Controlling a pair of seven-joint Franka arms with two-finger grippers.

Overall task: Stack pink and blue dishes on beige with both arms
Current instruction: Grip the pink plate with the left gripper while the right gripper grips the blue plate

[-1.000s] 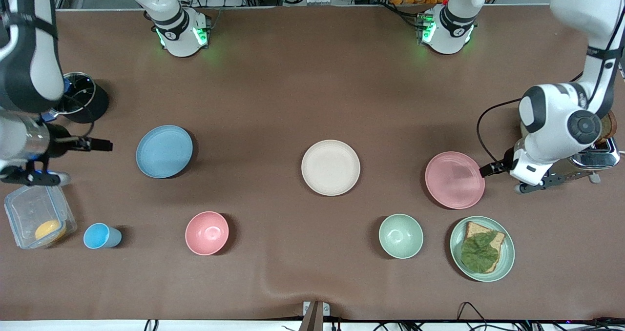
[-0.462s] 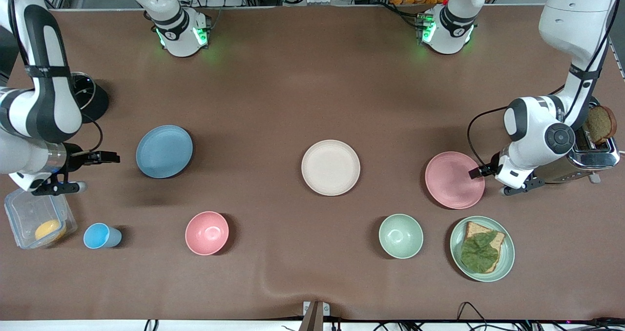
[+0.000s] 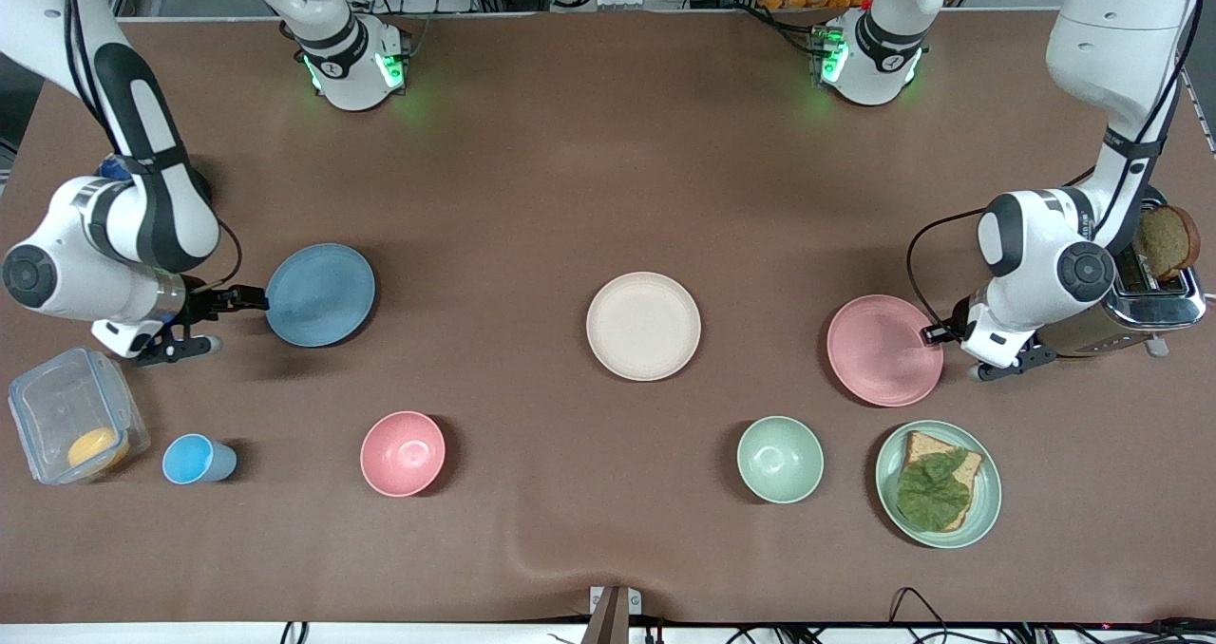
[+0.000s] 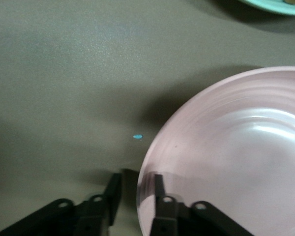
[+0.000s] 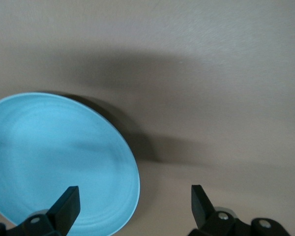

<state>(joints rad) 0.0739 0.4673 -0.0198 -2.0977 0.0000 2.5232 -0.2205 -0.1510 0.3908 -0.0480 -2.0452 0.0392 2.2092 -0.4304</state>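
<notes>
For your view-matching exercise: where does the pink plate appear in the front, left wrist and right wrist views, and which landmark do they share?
Front view: pink plate toward the left arm's end, left end effector at its rim.
Left wrist view: fills the lower right corner.
Right wrist view: not in it; only the blue plate shows.
Shared landmark: green plate, front and left wrist views.

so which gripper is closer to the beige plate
Left, though not by much. The left gripper is at the pink plate rim, toward the left arm's end from the beige plate. The right gripper is at the blue plate rim, slightly farther off.
</notes>
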